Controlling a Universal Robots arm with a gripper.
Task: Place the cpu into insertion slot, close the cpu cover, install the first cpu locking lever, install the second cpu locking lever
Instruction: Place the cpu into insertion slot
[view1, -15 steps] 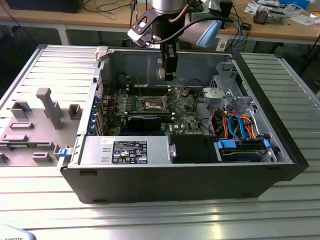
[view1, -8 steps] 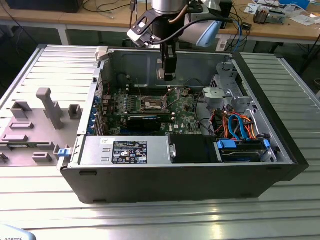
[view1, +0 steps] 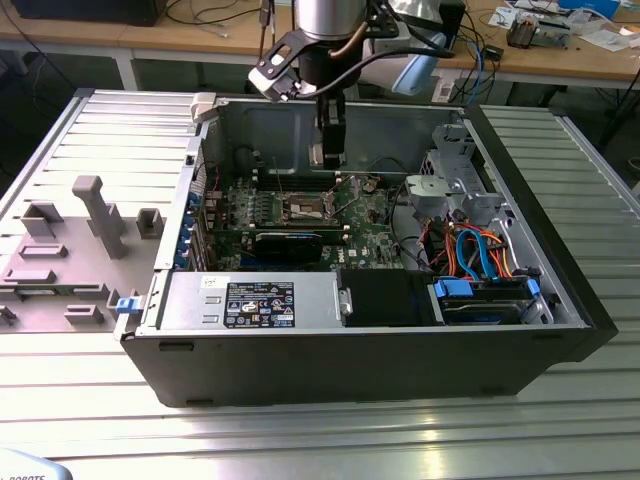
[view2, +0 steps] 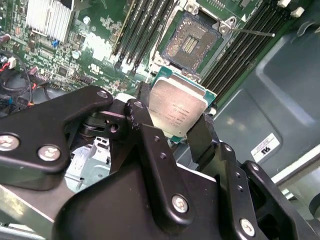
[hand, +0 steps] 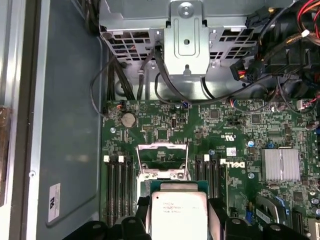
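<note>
Nearest me sat the open computer case (view1: 300, 375) on the ribbed metal table (view1: 330, 440), with a grey parts tray (view1: 70, 250) at the exterior view's left. Just inside the near wall were the power supply (view1: 250, 300) and the blue-tabbed drives (view1: 482, 296). Past those lay the green motherboard (view1: 370, 235). On it the insertion slot (view2: 192, 42) had its dark centre bare, with black memory slots (view2: 142, 30) on either side. The cpu cover (hand: 162, 146) looked tipped up off the slot. The gripper (view2: 170, 124) hung above the board by the slot, with both black fingers (view2: 137, 114) clamped on the edges of the cpu (view2: 179, 107). The chip was in the air with its metal top showing, not yet seated. To the right of it stood the silver drive cage (hand: 182, 35), and farthest off a cluttered wooden bench (view1: 560, 45).
</note>
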